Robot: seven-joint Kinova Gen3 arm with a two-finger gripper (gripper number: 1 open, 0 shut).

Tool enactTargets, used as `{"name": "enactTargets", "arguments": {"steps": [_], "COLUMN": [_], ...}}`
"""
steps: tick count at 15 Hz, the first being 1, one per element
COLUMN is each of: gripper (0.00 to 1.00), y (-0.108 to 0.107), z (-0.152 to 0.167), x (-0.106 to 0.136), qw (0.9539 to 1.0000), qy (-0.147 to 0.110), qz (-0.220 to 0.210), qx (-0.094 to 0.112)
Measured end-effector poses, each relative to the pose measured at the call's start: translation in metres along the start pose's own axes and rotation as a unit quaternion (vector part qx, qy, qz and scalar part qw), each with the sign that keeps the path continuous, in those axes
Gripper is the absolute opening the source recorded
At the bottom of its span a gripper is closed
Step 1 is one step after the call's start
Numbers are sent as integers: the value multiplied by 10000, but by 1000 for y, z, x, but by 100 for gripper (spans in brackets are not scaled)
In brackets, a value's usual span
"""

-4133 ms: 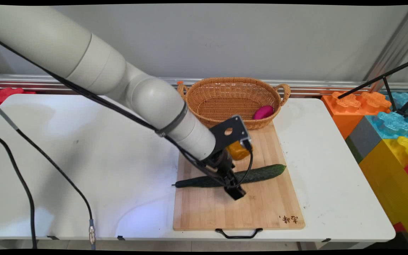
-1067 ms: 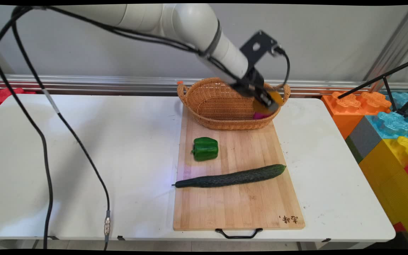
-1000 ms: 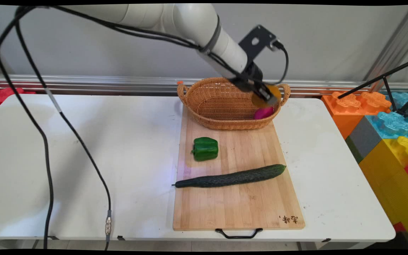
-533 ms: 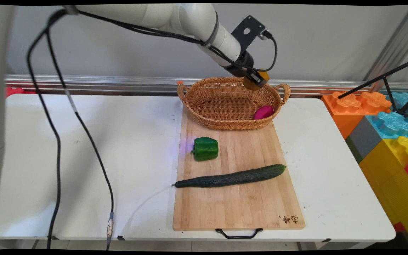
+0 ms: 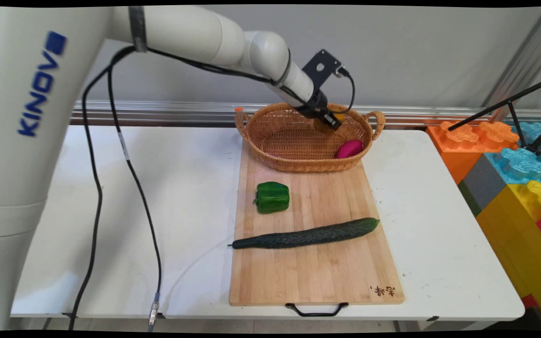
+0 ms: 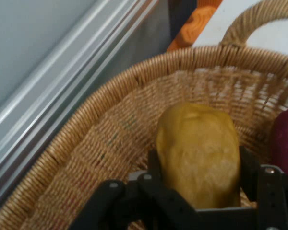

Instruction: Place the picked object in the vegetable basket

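One item held: the end effector (image 5: 329,121) is clamped on a yellow-brown potato (image 6: 198,153), which fills the space between its fingers (image 6: 252,167) in the hand view.
End effector position: inside the rim line of the wicker basket (image 5: 270,141), over the far right part of its interior, tilted down and to the right in the main view.
Potato: gripped at both sides, its upper end standing clear of the linkage; whether it touches the basket floor cannot be told.
Purple object: a rounded magenta piece (image 5: 349,149) lies in the basket just beside the end effector, on the near right side, against the basket wall; in the hand view its edge (image 6: 285,141) shows to the right of the potato.
Basket: stands on the far end of the wooden cutting board (image 5: 317,277); its right handle (image 6: 252,19) shows beyond the potato in the hand view.
Green pepper (image 5: 272,197): on the board, well apart from the end effector, nearer the camera and to its left.
Cucumber (image 5: 305,234): farther still toward the camera, lying across the board, its stem end overhanging the left edge.
Table (image 5: 181,188): white, carrying the board.
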Motion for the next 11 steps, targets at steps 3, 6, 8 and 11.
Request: {"name": "enactTargets", "arguments": {"steps": [3,6,8,11], "gripper": [0,0,100,100], "y": [-3,-4,-4,-1], "z": [17,27,29,26], "x": [-9,-14,-12,-4], "qw": [10000,9999,9999,9999], "qy": [-67,-98,-82,-22], "qz": [-33,-74,-90,-111], "qx": [-17,-8,-5,-30]}}
